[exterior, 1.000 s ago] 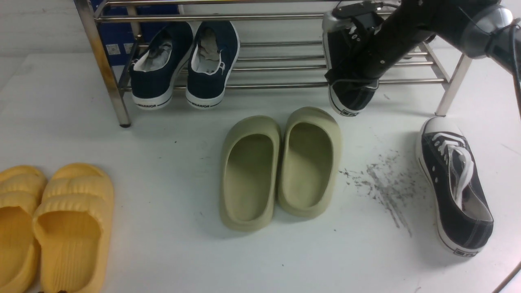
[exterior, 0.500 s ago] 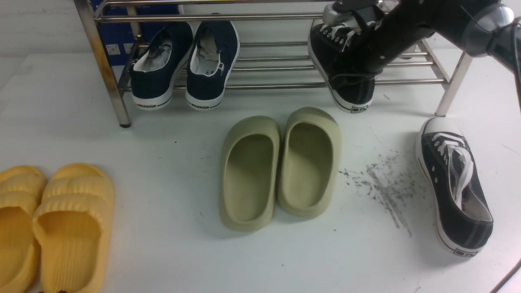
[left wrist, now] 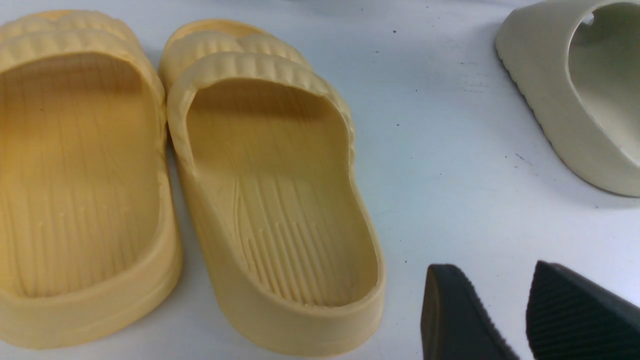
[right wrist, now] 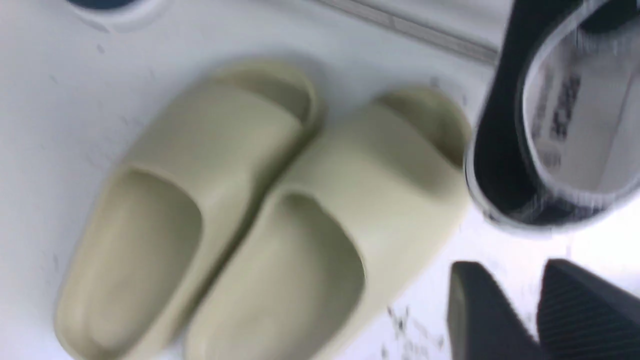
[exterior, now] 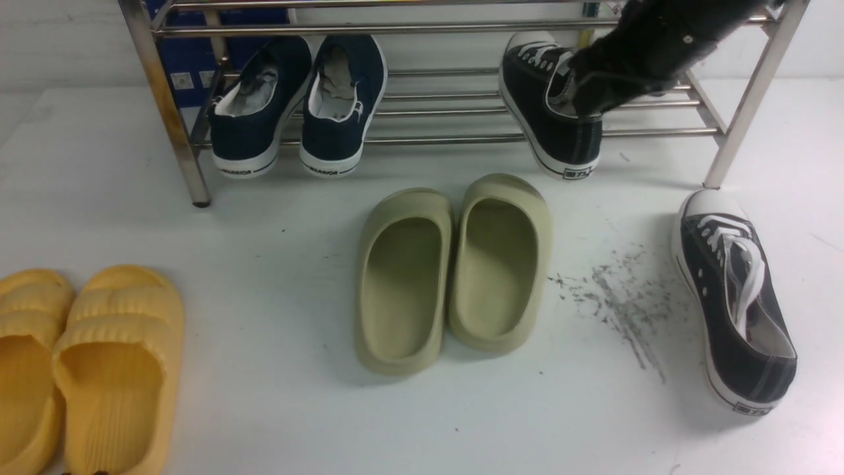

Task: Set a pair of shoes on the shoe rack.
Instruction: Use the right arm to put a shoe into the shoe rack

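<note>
My right pincer (right wrist: 520, 300) is empty, a little open. I must lift gently and not bump the shoe (exterior: 554, 128) off the rack (exterior: 448, 138).

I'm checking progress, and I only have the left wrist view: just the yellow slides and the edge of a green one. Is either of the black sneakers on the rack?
Observer: Yes, one black sneaker lies on the lower bars of the shoe rack, toward its right end, with its heel hanging past the front bar.
Operator: And where is its partner?
Observer: The second black sneaker is off the rack. It lies on the white surface in front of the rack's right leg, to the right of the olive slides.
</note>
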`<act>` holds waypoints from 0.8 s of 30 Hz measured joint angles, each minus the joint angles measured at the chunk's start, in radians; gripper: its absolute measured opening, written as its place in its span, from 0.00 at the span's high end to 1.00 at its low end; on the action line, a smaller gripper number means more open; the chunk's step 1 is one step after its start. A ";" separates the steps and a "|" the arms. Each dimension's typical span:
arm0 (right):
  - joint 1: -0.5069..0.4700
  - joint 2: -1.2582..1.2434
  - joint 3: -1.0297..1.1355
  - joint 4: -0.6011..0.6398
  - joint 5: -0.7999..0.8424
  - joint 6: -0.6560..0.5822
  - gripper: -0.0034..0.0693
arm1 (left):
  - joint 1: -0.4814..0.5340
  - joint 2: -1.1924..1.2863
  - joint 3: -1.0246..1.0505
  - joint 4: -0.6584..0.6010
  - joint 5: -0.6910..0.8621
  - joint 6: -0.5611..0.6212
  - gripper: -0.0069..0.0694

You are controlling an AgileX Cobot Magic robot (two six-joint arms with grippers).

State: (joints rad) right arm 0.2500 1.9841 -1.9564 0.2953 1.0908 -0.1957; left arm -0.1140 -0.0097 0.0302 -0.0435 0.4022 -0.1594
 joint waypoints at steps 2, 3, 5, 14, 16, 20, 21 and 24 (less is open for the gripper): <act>0.000 0.008 0.063 -0.035 0.003 0.030 0.89 | 0.000 0.000 0.000 0.000 0.000 0.000 0.60; 0.000 0.015 0.086 -0.049 0.001 0.039 0.93 | 0.000 0.000 0.000 0.000 0.000 0.000 0.60; 0.000 0.035 0.111 -0.072 -0.016 0.047 0.96 | 0.000 0.000 0.000 0.000 0.000 0.000 0.60; 0.000 0.090 0.117 -0.129 -0.236 0.051 0.96 | 0.000 0.000 0.000 0.000 0.000 0.000 0.60; 0.000 0.091 0.118 -0.125 -0.255 0.051 0.96 | 0.000 0.000 0.000 0.000 0.000 0.000 0.60; 0.000 0.091 0.120 -0.117 -0.278 0.051 0.96 | 0.000 0.000 0.000 0.000 0.000 0.000 0.60; 0.000 0.091 0.122 -0.113 -0.288 0.052 0.96 | 0.000 0.000 0.000 0.000 0.000 0.000 0.60; 0.000 0.091 0.122 -0.101 -0.307 0.052 0.96 | 0.000 0.000 0.000 0.000 0.000 0.000 0.60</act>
State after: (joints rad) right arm 0.2500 2.0754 -1.8347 0.1941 0.7841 -0.1438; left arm -0.1140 -0.0097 0.0302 -0.0435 0.4022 -0.1594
